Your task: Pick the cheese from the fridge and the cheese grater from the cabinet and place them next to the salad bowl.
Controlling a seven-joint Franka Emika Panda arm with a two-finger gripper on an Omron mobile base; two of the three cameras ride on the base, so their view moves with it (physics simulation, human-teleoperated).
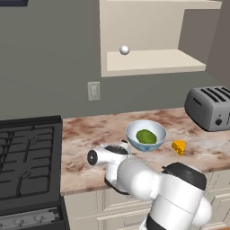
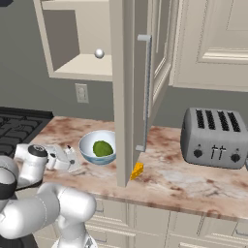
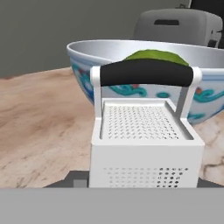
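Note:
The cheese grater point(image 3: 146, 148), pale metal with a dark handle on top, stands upright between my fingers just above the marbled counter point(image 1: 90, 134). My gripper point(image 3: 140, 181) is shut on it, low and level, just left of the salad bowl point(image 1: 131, 134). The bowl point(image 3: 87, 65) is right behind the grater, with the green lump inside. From the right base the gripper point(image 2: 70, 157) sits beside the bowl point(image 2: 86, 145). The cheese point(image 1: 179, 147) lies on the counter right of the bowl; it is also the orange chunk point(image 2: 137, 170). The cabinet point(image 1: 152, 63) hangs above. The fridge is out of view.
A small white ball point(image 1: 124, 50) rests on the cabinet shelf. A grey toaster point(image 1: 209, 108) stands at the counter's right. The black stove point(image 1: 27, 161) borders the counter on the left. An open cabinet door point(image 2: 140, 87) hangs down over the counter near the cheese.

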